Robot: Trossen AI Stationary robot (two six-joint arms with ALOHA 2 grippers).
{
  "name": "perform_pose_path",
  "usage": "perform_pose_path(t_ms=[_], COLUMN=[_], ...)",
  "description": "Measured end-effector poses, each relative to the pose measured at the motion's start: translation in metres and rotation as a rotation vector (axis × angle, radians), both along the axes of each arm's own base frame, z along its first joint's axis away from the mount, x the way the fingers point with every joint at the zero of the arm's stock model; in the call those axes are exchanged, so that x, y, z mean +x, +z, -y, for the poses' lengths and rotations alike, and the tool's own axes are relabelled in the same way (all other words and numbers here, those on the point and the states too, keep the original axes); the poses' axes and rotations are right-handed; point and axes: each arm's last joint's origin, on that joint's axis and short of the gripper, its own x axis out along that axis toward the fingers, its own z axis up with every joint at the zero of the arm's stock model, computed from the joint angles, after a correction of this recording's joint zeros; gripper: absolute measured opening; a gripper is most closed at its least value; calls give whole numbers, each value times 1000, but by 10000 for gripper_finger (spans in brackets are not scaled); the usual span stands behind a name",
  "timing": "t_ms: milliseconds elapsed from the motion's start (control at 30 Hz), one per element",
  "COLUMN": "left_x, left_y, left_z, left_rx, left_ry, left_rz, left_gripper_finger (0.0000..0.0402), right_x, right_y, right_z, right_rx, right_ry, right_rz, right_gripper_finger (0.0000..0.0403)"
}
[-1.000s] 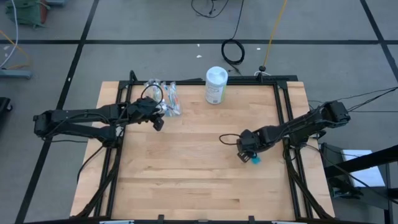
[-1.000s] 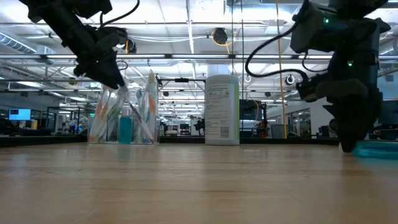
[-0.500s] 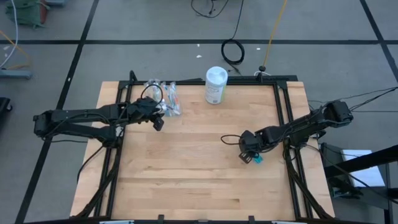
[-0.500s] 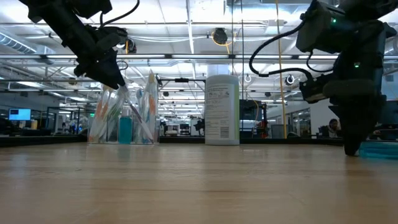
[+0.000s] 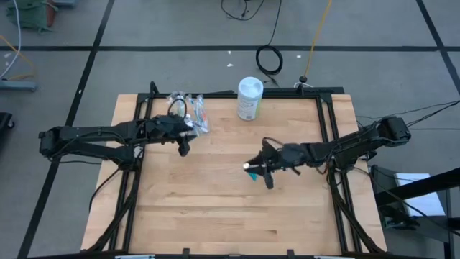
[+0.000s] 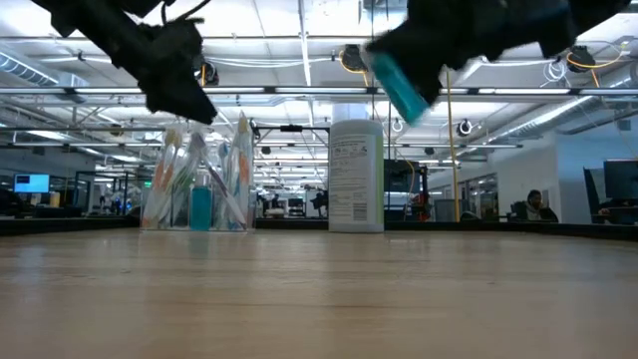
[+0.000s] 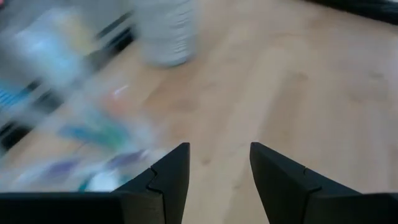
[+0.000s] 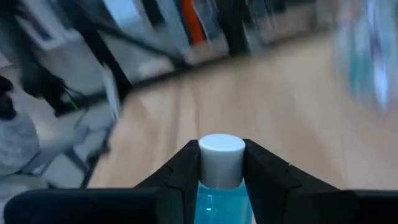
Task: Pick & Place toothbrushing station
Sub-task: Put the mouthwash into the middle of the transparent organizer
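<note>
The right gripper [image 5: 256, 171] sits near the centre of the high view, its two dark fingers [image 8: 180, 171] clamped on a small teal-blue tube [image 8: 218, 185] with a white cap, the cap poking out between the fingertips in the right wrist view. In the low view that tube [image 6: 400, 82] hangs tilted in the upper middle of the frame, clear of the wooden table [image 5: 215, 208]. The right arm stretches away toward the right edge of the high view. The left gripper [image 5: 184, 146] hovers in the upper left part of the table, its fingers [image 7: 166, 180] spread apart with nothing between them. Just beside it, toward the top of the high view, stands the clear plastic cup [image 5: 188, 114] crowded with toothbrushes [image 6: 167, 189] in white, green and pink, with another teal-blue tube [image 6: 201, 206] inside it; in the low view this cluster sits at the left. A white cylindrical canister [image 5: 249, 98] stands at the top centre of the table, well apart from both grippers.
</note>
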Motion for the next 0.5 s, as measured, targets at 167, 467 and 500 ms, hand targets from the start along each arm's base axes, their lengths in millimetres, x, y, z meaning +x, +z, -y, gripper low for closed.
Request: perform_pose_path(t_ms=[167,467,500], left_x=[12,39,43], left_y=[9,21,21], left_z=[16,30,29], left_rx=[91,217,222], left_ry=[-281,-595,-595], left_rz=[98,337,348], left_gripper_finger=[175,175,175], right_x=[5,40,47], right_y=[19,17,19], right_z=[15,43,44], right_rx=[-197,-141,-137], right_ry=[-1,204,223], right_rz=[230,396,395], right_gripper_finger=[94,93,92])
